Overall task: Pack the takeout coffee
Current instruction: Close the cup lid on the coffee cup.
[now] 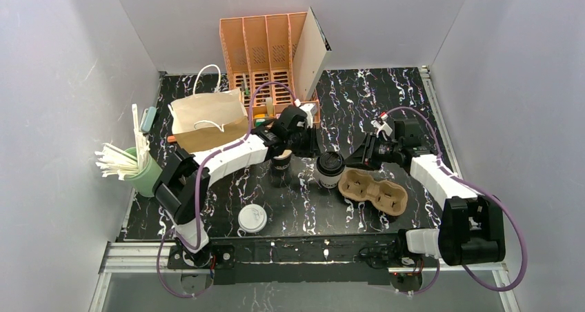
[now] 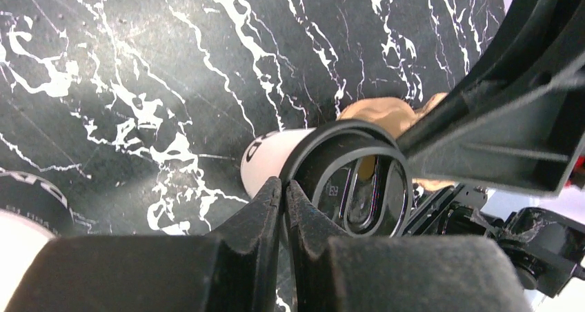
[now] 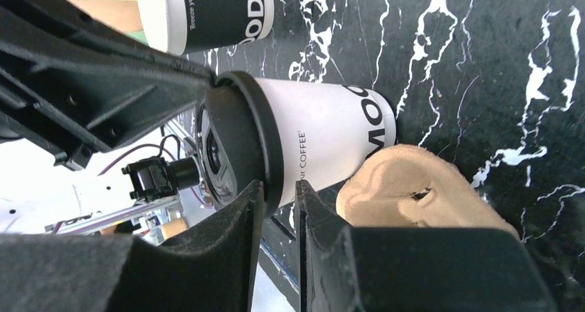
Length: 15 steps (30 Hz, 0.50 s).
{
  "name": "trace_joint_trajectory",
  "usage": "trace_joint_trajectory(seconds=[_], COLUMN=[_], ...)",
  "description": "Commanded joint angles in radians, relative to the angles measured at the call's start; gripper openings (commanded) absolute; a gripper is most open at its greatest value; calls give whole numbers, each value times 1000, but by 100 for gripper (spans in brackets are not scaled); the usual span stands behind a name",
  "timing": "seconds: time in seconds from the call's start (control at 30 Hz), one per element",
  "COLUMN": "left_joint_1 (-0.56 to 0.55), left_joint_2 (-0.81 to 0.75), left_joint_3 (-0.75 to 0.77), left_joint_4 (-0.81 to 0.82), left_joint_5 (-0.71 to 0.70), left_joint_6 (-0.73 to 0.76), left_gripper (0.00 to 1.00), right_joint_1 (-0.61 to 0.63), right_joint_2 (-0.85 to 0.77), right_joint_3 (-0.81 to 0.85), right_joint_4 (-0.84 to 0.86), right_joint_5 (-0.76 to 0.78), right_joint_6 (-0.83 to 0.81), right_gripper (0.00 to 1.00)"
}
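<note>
We count two paper cups on the marble-patterned table [image 1: 386, 112]. One is the takeout cup [image 1: 330, 179], white with a black band. It stands upright near the middle with its black lid [image 1: 330, 161] seated on top. It is just beside the one cardboard carrier [image 1: 372, 191], of which we see two wells. The second cup [image 1: 281, 168] stands a little to the left of it, partly under the left arm, and from above we cannot tell what is at its mouth.

Both grippers meet at the black lid, on opposite sides of its rim. The left gripper [image 2: 283, 186] has its fingers drawn almost together, tips right at the lid's edge; we cannot tell whether the rim is caught between them. The right gripper [image 3: 279, 191] has its jaws narrow. One finger is on the lid's top side and the other is by the cup wall below the rim, so the rim sits in the gap. We cannot tell whether they press it.

We count two lids: the black one, and one flat white lid [image 1: 252, 217] lying alone near the front edge. At the left stands one green cup [image 1: 146, 179] holding a bunch of white straws [image 1: 114, 161]. Toward the back are one brown paper bag [image 1: 207, 122] with white handles and one orange organizer [image 1: 262, 50] with four slots. One white board [image 1: 312, 53] leans against the organizer.
</note>
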Motion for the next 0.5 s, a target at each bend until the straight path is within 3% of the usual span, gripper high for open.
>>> trace_joint_trajectory(seconds=[0.0,0.23,0.47], left_joint_1=[3,3,3], left_joint_2=[40,93,35], left_joint_3=[77,158,160], left_joint_4=[-7,-2,-66], left_joint_5=[13,46,-1], left_joint_6=[24,30,102], left_gripper=[6,7,12], right_joint_1=[13,11,11], right_joint_2=[-59,-97,-145], right_joint_3=[-32,-66,-69], right_joint_4=[11,-20,-38], right_joint_5=[-17,-1,-3], right_joint_6=[25,27,29], right_gripper=[31,32,39])
